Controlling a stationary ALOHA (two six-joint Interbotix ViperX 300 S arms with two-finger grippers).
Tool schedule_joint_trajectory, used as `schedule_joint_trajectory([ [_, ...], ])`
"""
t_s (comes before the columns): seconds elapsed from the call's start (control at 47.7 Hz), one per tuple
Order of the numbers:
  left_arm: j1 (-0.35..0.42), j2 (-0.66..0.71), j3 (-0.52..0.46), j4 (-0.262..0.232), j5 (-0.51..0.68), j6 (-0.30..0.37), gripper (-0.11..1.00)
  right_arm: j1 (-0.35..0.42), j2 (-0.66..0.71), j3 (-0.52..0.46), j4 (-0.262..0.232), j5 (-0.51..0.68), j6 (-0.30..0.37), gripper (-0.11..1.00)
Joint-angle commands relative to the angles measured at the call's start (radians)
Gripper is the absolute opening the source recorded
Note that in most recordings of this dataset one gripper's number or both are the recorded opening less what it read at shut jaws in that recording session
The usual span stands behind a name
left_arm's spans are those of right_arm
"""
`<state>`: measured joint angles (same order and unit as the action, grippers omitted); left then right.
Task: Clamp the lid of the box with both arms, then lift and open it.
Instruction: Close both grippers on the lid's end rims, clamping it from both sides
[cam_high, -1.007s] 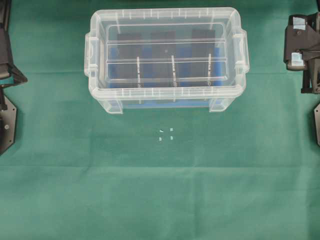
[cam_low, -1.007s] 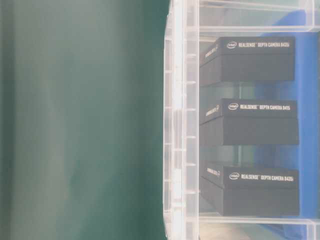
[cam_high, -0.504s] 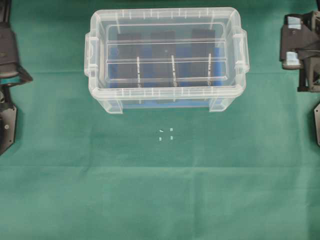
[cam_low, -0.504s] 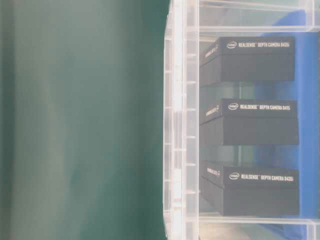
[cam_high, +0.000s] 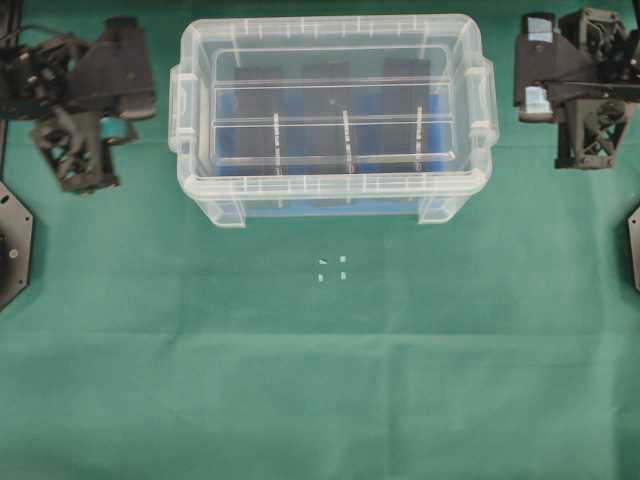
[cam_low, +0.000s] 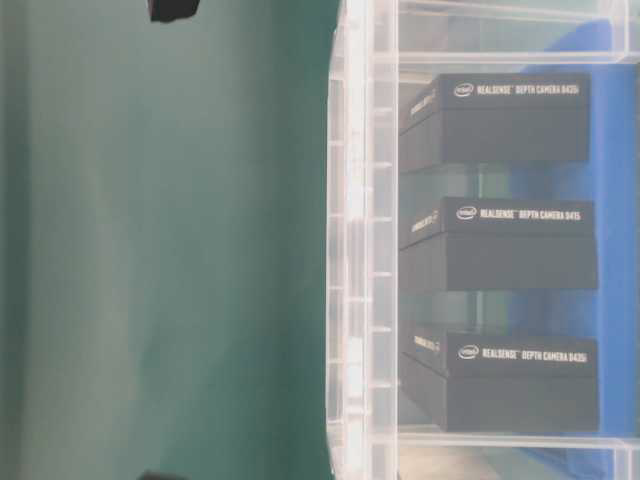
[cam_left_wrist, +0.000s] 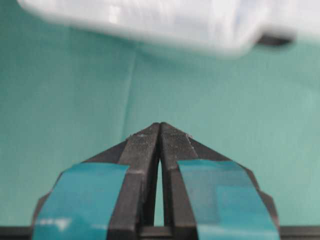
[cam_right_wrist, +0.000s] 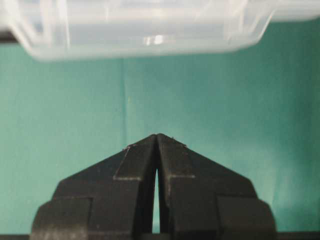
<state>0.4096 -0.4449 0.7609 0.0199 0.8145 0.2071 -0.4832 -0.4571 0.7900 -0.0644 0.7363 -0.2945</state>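
Note:
The clear box (cam_high: 320, 205) stands at the back middle of the green cloth, with the flat clear lid (cam_high: 330, 35) resting on top. Through the wall I see three black blocks (cam_low: 495, 245) on a blue insert. My left gripper (cam_high: 148, 95), banded with teal tape, hangs left of the box, apart from it. In the left wrist view its tips (cam_left_wrist: 160, 125) meet with nothing between them, and the box (cam_left_wrist: 165, 25) is a blur ahead. My right gripper (cam_high: 522, 95) hangs right of the box; its tips (cam_right_wrist: 157, 135) are also shut and empty, facing the box (cam_right_wrist: 145, 30).
A few small white marks (cam_high: 332, 268) lie on the cloth in front of the box. Black base plates sit at the left edge (cam_high: 12, 240) and right edge (cam_high: 634, 240). Dark gripper parts poke into the table-level view at top (cam_low: 172, 8) and bottom (cam_low: 160, 475).
Both arms have swung in from the table's side edges toward the box's short ends. Dark gripper parts now show in the table-level view. The box and lid have not moved.

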Motion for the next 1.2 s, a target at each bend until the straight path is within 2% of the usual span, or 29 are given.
schedule_joint_trajectory([
  [0.0,0.008,0.046,-0.067,0.003,-0.005,0.026,0.01,0.006,0.009,-0.035,0.003,-0.023,-0.002,0.00],
  [0.147,0.018,0.103,-0.121,0.003,-0.021,0.083,0.01,0.018,0.041,-0.057,0.003,-0.051,-0.003,0.00],
  [0.483,0.035,0.183,-0.153,-0.003,-0.049,0.127,0.01,0.057,0.112,-0.109,0.003,-0.069,-0.005,0.00],
  [1.175,0.023,0.178,-0.152,-0.005,-0.046,0.132,0.01,0.071,0.137,-0.132,0.003,-0.083,0.000,0.00],
])
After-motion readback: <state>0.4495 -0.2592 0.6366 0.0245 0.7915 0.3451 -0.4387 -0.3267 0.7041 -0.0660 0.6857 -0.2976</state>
